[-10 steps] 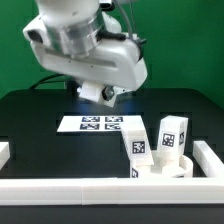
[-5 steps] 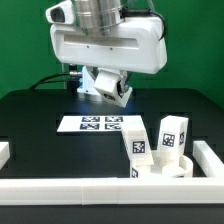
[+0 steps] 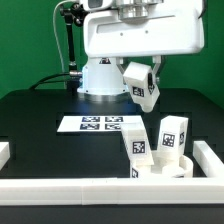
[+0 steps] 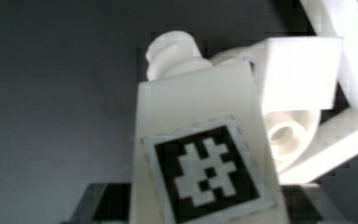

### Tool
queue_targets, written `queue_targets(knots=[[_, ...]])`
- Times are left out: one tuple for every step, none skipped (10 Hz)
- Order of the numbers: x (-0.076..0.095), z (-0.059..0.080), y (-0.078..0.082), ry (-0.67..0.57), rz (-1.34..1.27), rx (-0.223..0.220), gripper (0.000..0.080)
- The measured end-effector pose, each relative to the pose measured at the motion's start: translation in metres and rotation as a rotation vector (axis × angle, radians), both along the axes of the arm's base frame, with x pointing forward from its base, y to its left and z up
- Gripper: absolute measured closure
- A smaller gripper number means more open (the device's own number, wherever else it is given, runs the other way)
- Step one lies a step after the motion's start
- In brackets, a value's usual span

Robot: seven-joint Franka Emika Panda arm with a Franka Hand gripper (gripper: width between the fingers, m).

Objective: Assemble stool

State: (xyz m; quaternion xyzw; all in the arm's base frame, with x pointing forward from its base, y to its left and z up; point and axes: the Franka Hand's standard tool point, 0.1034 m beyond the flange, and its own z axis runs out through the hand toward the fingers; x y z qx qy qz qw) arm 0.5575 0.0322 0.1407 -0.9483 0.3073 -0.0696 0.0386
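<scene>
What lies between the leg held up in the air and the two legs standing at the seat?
Nothing. The exterior view shows only bare air between the held leg and the two standing legs.

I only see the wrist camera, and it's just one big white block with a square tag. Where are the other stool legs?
Observer: Two stand on the seat, toward the exterior view's right: the first leg and the second leg.
Operator: Is my block touching the table?
Observer: No. The gripper holds the held leg in the air above the table.
Operator: What else is down there?
Observer: The marker board lies flat on the table, on the exterior view's left of the seat.
</scene>
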Motion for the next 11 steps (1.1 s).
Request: queue_targets(knots=[[-0.001, -0.002, 0.004, -0.022, -0.002, -0.007, 0.0475], [0.004, -0.001, 0.011, -0.101, -0.017, -0.020, 0.0475], [0.004, -0.003, 0.021, -0.150, -0.015, -0.027, 0.0475], [0.007, -0.001, 0.031, -0.157, 0.002, -0.025, 0.0475], [0.017, 0.007, 0.037, -0.147, 0.010, -0.016, 0.0475], [0.026, 0.012, 0.041, -0.146, 0.011, -0.010, 0.0475], [0.029, 0.013, 0.045, -0.142, 0.017, -0.009, 0.0475], [0.029, 0.012, 0.045, -0.141, 0.020, -0.010, 0.0475], [0.029, 0.011, 0.044, -0.141, 0.020, -0.011, 0.0475], [0.029, 0.011, 0.045, -0.140, 0.020, -0.011, 0.0475], [0.029, 0.011, 0.044, -0.137, 0.025, -0.012, 0.0475]])
